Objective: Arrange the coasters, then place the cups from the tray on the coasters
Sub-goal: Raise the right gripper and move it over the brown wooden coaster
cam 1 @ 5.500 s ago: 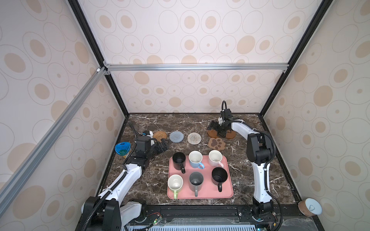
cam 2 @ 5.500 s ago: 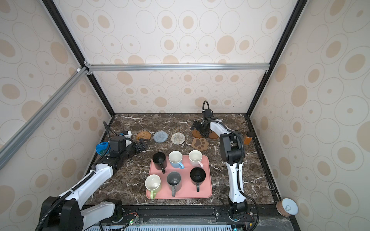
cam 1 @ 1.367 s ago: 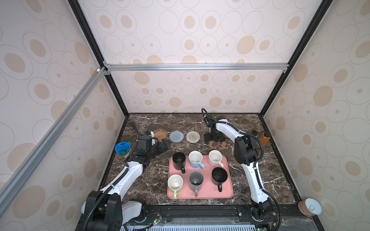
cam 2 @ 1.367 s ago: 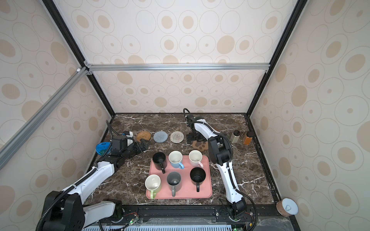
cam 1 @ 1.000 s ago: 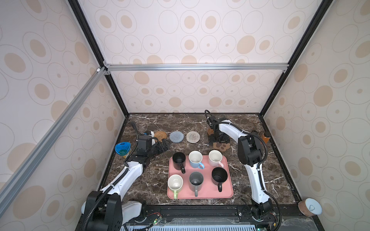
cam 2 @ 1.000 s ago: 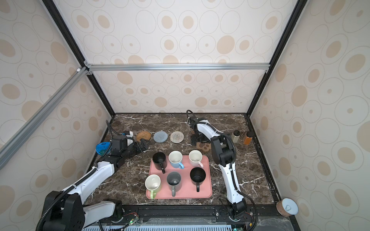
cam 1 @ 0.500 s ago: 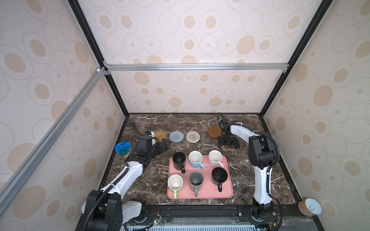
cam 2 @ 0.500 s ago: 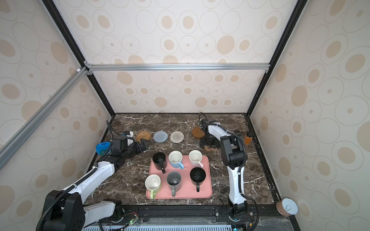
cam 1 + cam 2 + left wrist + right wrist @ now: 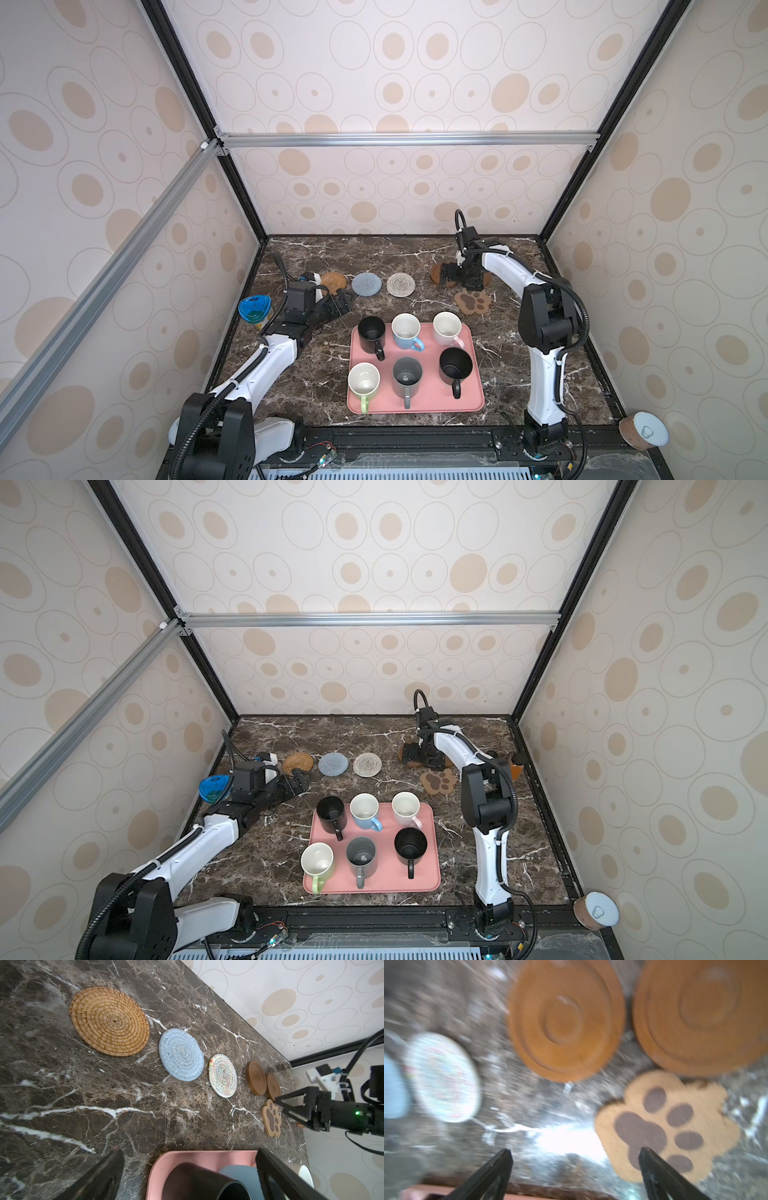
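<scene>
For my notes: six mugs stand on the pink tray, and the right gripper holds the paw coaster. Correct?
No: six mugs stand on the pink tray, but the right gripper is open and empty; the right wrist view shows the paw coaster on the table.

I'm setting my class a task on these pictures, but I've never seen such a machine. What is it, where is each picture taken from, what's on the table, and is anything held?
These are two robot arms mounted at the front of a marble table. Both top views look down on the whole scene; each wrist view comes from a camera on one arm. Beyond the tray lie six coasters: rattan, blue-grey, cream, two wooden discs, one paw-shaped. A pink tray carries six mugs: two black, blue, pink, grey, green. The left end effector and right end effector are both open, holding nothing; the right one hangs above the discs and paw.
</scene>
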Motion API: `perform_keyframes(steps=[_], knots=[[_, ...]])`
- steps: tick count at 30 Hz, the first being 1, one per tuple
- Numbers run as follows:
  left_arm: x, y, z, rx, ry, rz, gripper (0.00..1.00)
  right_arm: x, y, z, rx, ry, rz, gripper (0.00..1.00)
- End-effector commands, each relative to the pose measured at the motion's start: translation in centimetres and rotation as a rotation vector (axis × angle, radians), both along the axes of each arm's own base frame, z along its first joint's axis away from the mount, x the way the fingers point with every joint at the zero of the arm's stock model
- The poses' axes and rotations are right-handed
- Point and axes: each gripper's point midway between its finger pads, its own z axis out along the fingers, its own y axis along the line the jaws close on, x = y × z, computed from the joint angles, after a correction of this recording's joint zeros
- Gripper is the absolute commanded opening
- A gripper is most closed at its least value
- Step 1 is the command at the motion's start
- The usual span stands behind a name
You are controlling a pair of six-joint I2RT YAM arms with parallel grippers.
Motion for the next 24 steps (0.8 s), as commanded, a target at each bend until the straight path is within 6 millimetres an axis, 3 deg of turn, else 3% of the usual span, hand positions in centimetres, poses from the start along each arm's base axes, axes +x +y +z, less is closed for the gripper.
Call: perform_keyframes(steps=[1,2,3,11,17,24], knots=[[0.5,0.3,1.1,0.001,-0.027,0.010,1.00,2.9,3.2,-0.4,0.135,-0.048,0.042,0.99],[0.4,0.3,1.1,0.001,-0.026,0.011,1.00,3.5,3.9,-0.4,0.167,-0.054,0.054,0.99],[0.3,0.3,1.0,0.001,-0.025,0.009,1.00,4.7,3.3,-0.6,0.203,-0.058,0.043,0.99],[0.0,0.4,1.1,-0.001,-0.029,0.016,1.00,6.7,5.7,-2.8,0.324,-0.041,0.095,0.99],[-0.1,0.5,1.0,-0.006,-0.029,0.020,1.00,5.8,6.2,-4.5,0.343,0.009,0.137,0.99],[0.0,0.3,1.0,-0.012,-0.029,0.018,1.00,2.7,6.0,-6.9,0.308,0.119,0.184,0.99]])
